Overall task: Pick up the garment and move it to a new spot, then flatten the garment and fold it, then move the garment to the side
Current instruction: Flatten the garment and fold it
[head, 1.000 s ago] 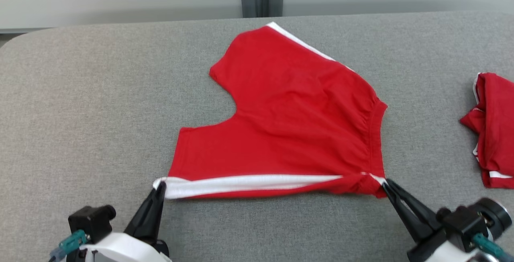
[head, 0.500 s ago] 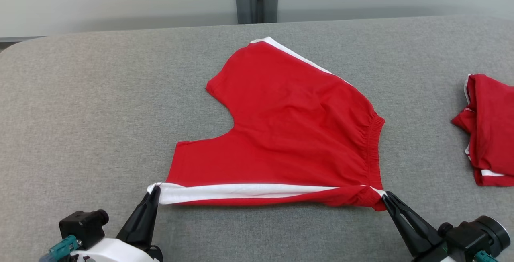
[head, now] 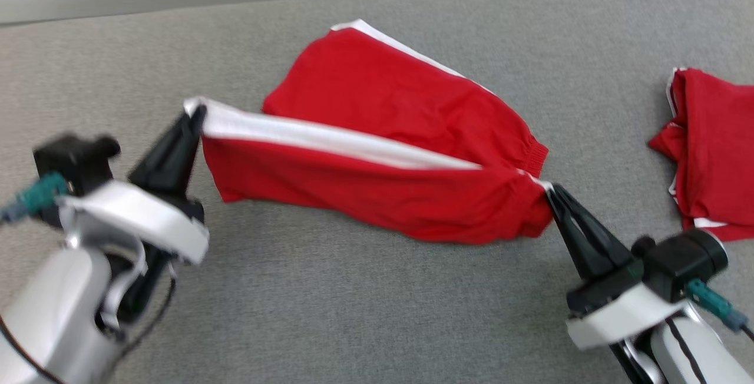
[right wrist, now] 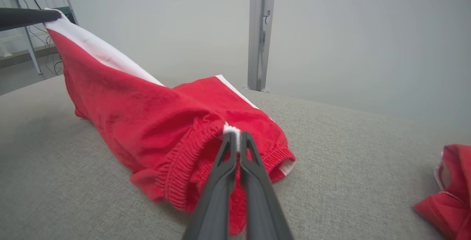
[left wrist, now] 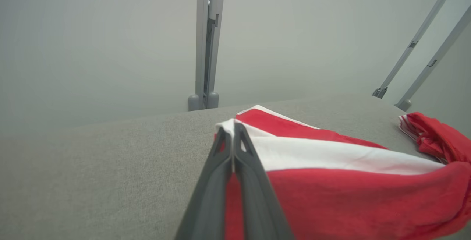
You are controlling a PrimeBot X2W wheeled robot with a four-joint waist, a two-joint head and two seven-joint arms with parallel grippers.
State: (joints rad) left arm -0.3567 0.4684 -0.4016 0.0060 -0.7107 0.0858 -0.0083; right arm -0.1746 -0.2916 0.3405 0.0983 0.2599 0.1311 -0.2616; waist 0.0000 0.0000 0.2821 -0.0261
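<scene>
**Red shorts strung between two pinched corners**

The left gripper (head: 193,118) has its dark fingers pressed together on the white-striped hem corner of the red shorts (head: 377,195). The right gripper (head: 551,194) is closed just as tight on the waistband end, where the stripe meets the elastic. Both bites look thin, taken at the very fingertips, so a hard pull apart or a quick swing could tug a corner free and drop that side. The left corner rides higher than the right, and carried over unevenly the fold may well land crooked. The near leg hangs taut between the grippers above the grey table (head: 353,313), sagging toward it at the waistband end. The far leg lies flat on the table beyond, a white stripe along its edge. A second red garment (head: 707,148) sits well apart to the right
</scene>
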